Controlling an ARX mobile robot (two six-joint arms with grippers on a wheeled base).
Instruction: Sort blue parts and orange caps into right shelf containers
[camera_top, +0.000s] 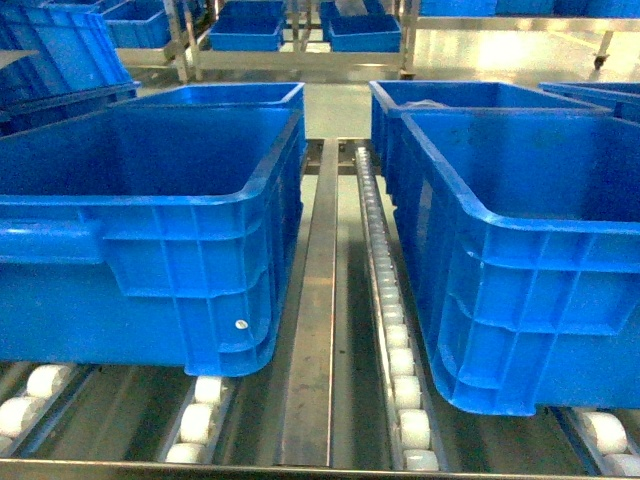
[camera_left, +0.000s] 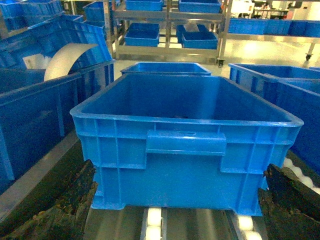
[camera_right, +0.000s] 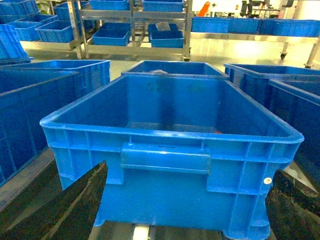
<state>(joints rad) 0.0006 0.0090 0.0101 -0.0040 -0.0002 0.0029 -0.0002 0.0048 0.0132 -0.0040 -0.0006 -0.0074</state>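
Note:
Two containers stand side by side on the shelf, which has steel rails and white rollers: a left blue crate and a right blue crate. Neither gripper shows in the head view. My left gripper is open, its dark fingers spread wide before the end wall of a crate, nothing between them. My right gripper is open too, its fingers flanking another crate's handle end. Blue parts and orange caps are out of view; the crate floors are mostly hidden.
More blue crates stand behind the front two and to both sides. A white curved sheet sticks out of a left crate. Steel racks with smaller blue bins line the far wall.

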